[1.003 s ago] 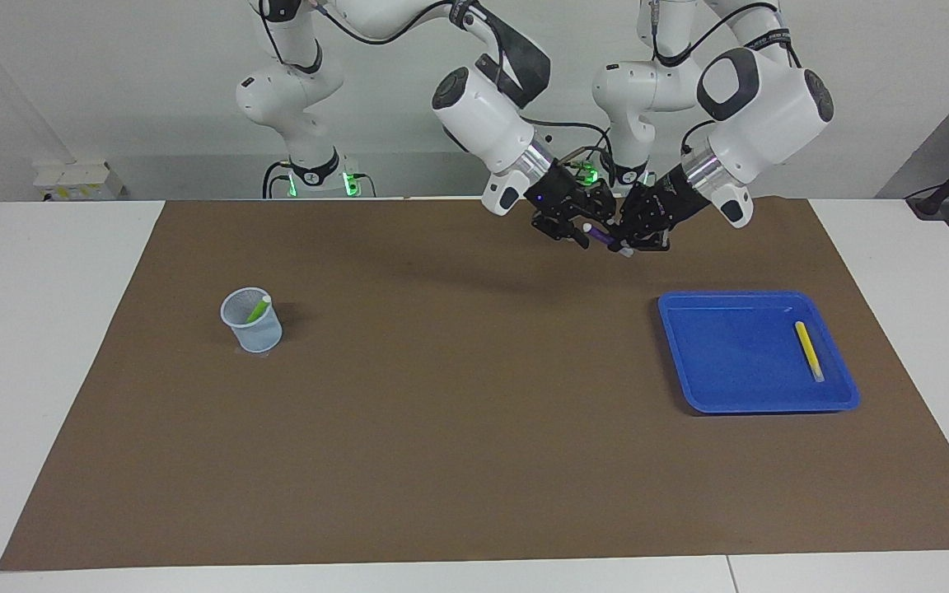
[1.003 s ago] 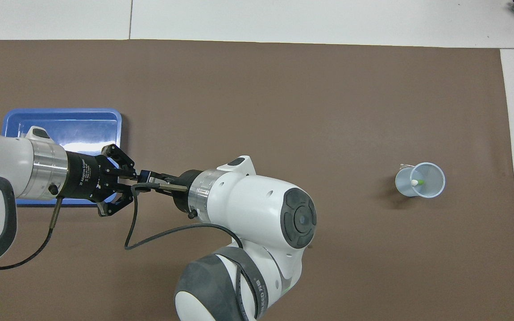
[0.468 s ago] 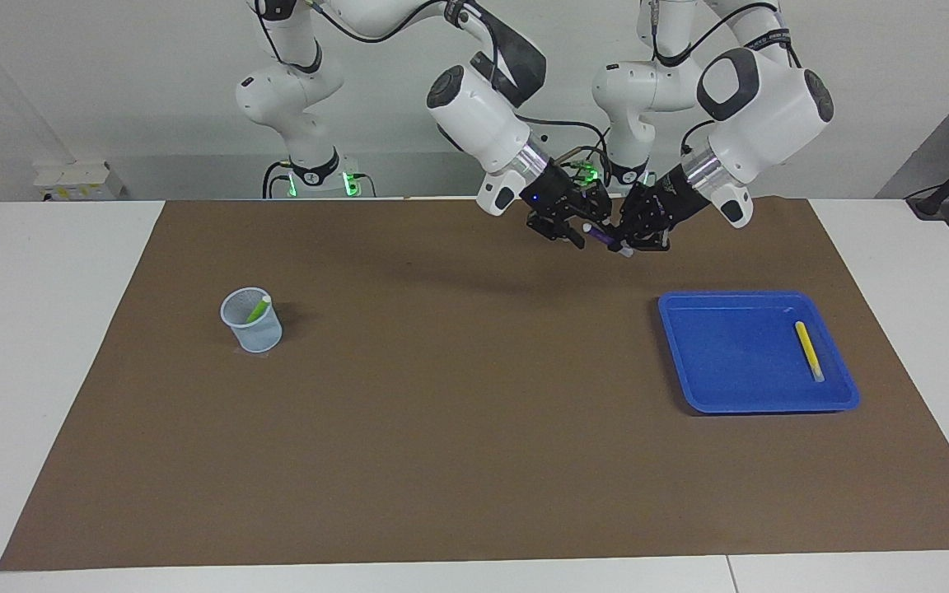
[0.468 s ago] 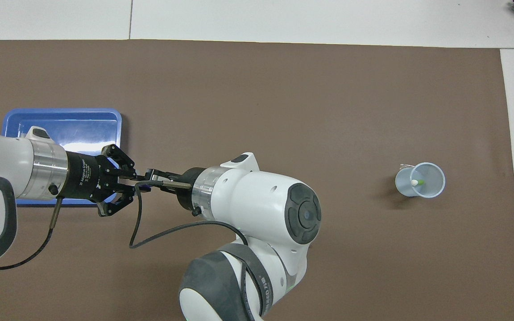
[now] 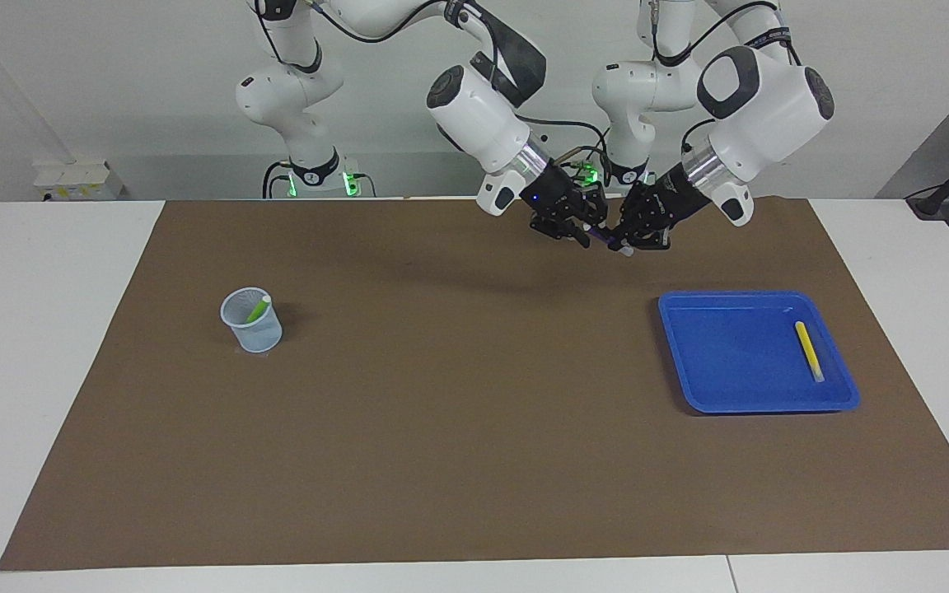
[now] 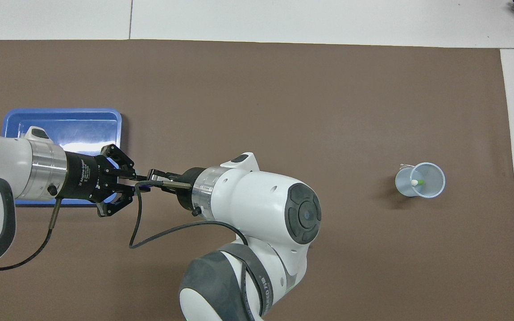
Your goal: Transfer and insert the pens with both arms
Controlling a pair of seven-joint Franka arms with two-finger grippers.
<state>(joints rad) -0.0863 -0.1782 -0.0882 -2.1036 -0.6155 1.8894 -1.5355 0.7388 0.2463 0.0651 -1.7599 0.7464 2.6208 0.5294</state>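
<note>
Purple pen changing hands in mid-air

Purple pen [image 5: 604,239] is hanging between the two grippers, raised over the brown mat [image 5: 474,461] near the edge closest to the robots, toward the left arm's end. The left gripper [image 5: 633,241] is staying clamped on it, fingers closed around the barrel. The right gripper [image 5: 582,233] is where the change is happening: over the last second its fingers have been narrowing onto the pen's free end, and the arm has been edging back slightly. Whether its grip is already firm I cannot tell.

That is pointing to the handover step nearing completion; the left gripper's release would likely be coming next, then the carry to the mesh cup [image 5: 252,321].

The green pen [image 5: 258,310] is already standing in that cup, toward the right arm's end of the mat. The yellow pen [image 5: 809,350] is lying in the blue tray [image 5: 722,387], along its outer edge, waiting its turn.
</note>
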